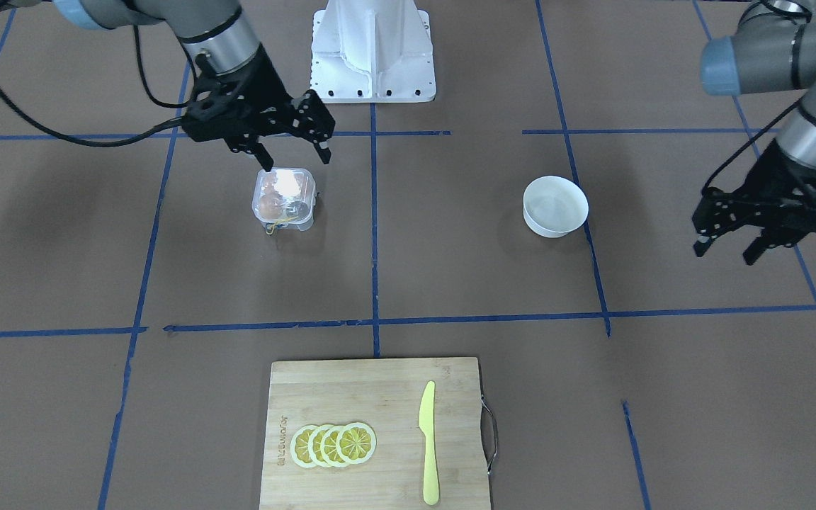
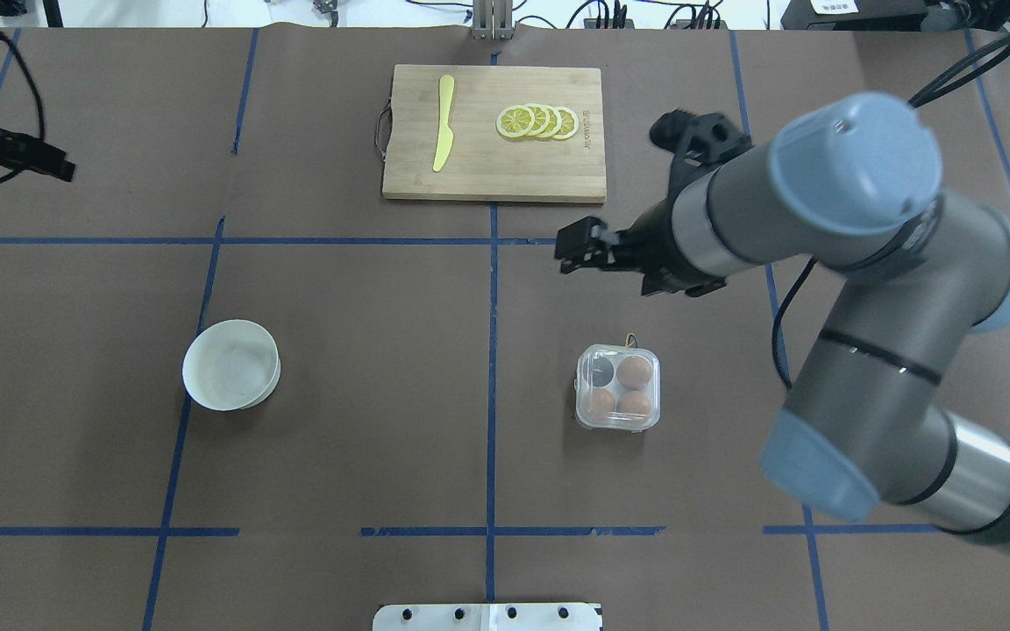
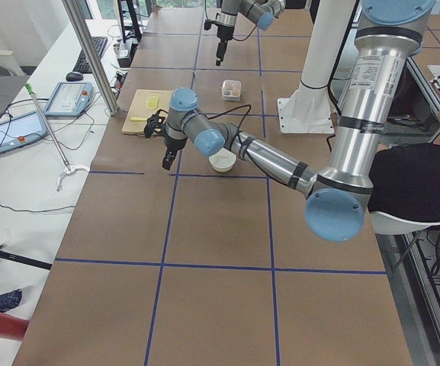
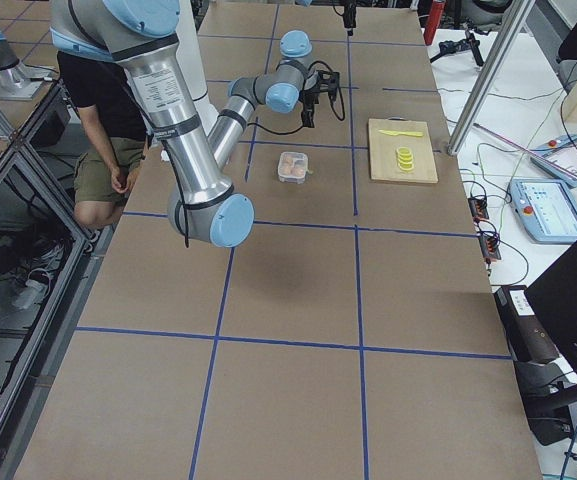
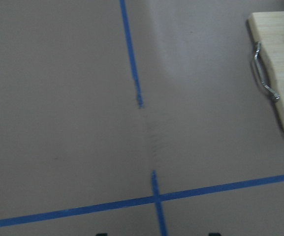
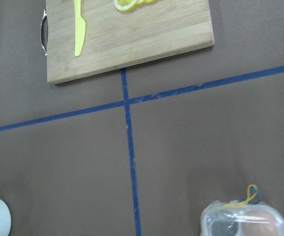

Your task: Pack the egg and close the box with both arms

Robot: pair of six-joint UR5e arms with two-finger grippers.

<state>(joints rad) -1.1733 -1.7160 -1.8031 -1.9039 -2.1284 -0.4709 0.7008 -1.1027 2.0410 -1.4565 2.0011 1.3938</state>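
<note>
The clear box (image 2: 617, 386) sits on the table right of centre with its lid down and a yellow band (image 6: 245, 196) at its far edge. Three orange-brown eggs lie inside, one of them an egg (image 2: 634, 372) at the far right cell; one cell looks dark and empty. The box also shows in the front view (image 1: 284, 200). My right gripper (image 1: 293, 154) is open and empty, hovering just beyond and above the box. My left gripper (image 1: 725, 249) is open and empty, far off at the table's left side.
A white bowl (image 2: 231, 364) stands empty on the left half. A wooden cutting board (image 2: 494, 171) at the far middle holds a yellow knife (image 2: 444, 123) and lemon slices (image 2: 538, 121). The white pedestal (image 1: 372, 49) is at the near edge.
</note>
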